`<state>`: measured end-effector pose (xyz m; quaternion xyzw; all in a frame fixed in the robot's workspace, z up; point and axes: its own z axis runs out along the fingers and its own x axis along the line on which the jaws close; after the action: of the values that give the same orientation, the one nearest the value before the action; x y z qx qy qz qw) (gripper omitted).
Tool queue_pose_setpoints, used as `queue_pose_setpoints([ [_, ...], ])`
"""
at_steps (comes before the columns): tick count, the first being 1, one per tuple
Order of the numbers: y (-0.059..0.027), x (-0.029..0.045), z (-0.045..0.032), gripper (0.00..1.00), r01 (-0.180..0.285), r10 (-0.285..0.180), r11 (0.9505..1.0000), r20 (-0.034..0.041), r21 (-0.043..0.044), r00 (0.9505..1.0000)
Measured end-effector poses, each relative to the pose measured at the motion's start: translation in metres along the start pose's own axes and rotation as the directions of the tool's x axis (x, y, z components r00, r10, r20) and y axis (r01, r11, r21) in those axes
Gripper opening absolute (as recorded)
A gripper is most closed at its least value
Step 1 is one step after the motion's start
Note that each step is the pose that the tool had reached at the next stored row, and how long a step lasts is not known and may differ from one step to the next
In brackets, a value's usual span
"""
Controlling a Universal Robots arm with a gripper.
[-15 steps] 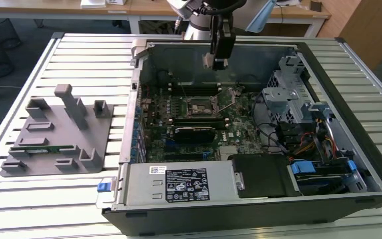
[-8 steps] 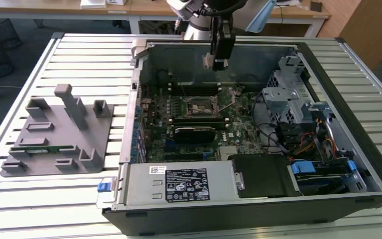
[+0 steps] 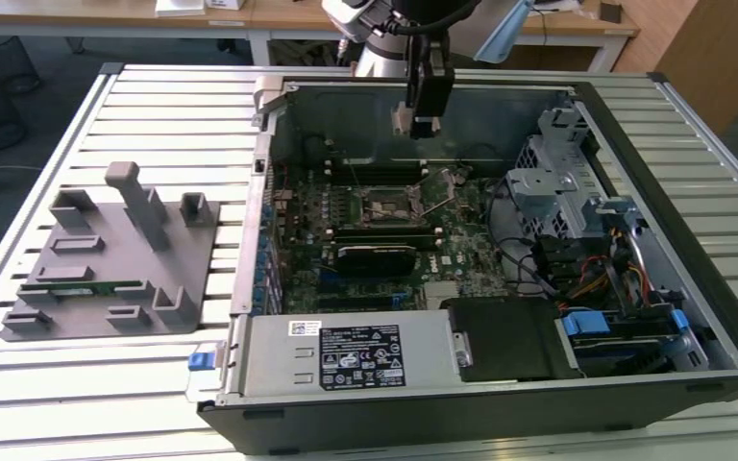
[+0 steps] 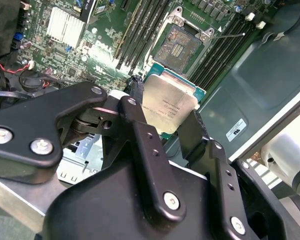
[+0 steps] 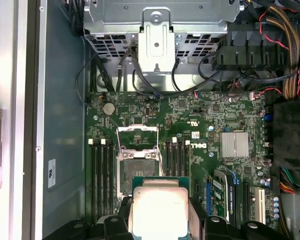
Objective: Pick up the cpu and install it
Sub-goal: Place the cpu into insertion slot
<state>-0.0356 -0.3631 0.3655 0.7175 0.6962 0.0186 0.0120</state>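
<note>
My gripper (image 3: pixel 419 123) hangs inside the open computer case, above the motherboard near the back wall. It is shut on the cpu (image 4: pixel 167 102), a flat square chip with a silver top and green rim, gripped by two opposite edges between the black fingers (image 4: pixel 136 107). In the first wrist view the cpu (image 5: pixel 158 207) sits between the fingers just short of the socket (image 5: pixel 136 170). The socket (image 4: pixel 182 47) is uncovered, its load plate folded back and its pin field bare. In the exterior view the socket (image 3: pixel 388 204) lies below and in front of the gripper.
Black memory slots (image 5: pixel 101 172) flank the socket on both sides. A metal drive cage (image 3: pixel 555 182) and cable bundles (image 3: pixel 594 279) stand at the exterior view's right, a power supply (image 3: pixel 343 355) at the front. A grey fixture (image 3: pixel 107 259) holding a green memory stick (image 3: pixel 81 285) sits left of the case.
</note>
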Motion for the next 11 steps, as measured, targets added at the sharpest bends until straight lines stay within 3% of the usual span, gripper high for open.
queue_pose_setpoints([
  [11, -0.0001, 0.0000, 0.0020, 0.53, 0.000, 0.000, 1.0000, 0.0000, 0.0000, 1.0000],
])
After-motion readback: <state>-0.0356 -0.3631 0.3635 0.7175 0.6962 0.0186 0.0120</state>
